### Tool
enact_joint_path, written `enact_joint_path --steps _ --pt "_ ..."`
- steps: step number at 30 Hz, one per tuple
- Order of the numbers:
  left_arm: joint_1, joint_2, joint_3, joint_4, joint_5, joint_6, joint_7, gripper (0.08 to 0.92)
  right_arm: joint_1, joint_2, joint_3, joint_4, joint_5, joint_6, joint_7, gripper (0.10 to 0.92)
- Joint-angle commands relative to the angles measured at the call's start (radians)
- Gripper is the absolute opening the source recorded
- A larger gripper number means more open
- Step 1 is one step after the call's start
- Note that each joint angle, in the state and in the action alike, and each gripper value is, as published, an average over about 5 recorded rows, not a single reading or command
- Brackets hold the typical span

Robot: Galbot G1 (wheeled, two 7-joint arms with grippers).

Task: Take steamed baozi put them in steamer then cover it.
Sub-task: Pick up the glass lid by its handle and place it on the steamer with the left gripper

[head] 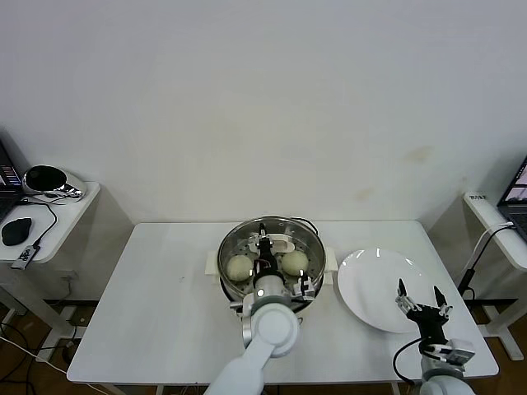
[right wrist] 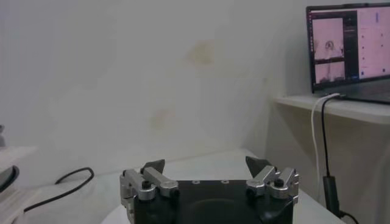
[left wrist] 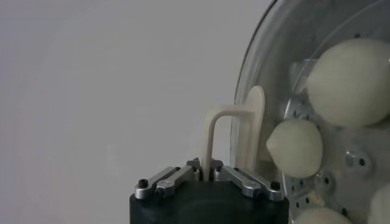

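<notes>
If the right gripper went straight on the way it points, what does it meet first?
Probably nothing close: the open right gripper points across the table toward the bare wall; the wall looks first, though depth is unclear.

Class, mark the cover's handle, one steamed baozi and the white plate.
cover's handle (left wrist: 214,137), left wrist view: on its cream loop.
steamed baozi (head: 240,267), head view: the bun's top.
white plate (head: 366,288), head view: bare centre.

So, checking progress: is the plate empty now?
Empty: the plate is bare in the head view; baozi sit in the steamer.
</notes>
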State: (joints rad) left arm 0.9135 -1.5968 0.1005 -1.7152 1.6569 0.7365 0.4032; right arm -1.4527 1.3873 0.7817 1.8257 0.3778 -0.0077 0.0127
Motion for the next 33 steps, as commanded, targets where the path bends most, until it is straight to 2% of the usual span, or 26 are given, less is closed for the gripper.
enact_joint_path --steps 1,27,33 --pt "-0.005 0.004 -0.006 0.014 -0.017 0.043 0.000 0.155 -0.002 0.000 0.000 0.000 -0.001 0.002 0.000 0.823" --pt "0.004 0.018 -0.004 0.003 -0.016 0.041 0.013 0.155 0.000 0.010 -0.001 -0.011 -0.004 0.012 -0.001 0.823" --pt "0.004 0.019 0.005 -0.015 -0.042 0.040 -0.007 0.163 0.001 0.011 -0.001 -0.010 -0.005 0.013 -0.002 0.823"
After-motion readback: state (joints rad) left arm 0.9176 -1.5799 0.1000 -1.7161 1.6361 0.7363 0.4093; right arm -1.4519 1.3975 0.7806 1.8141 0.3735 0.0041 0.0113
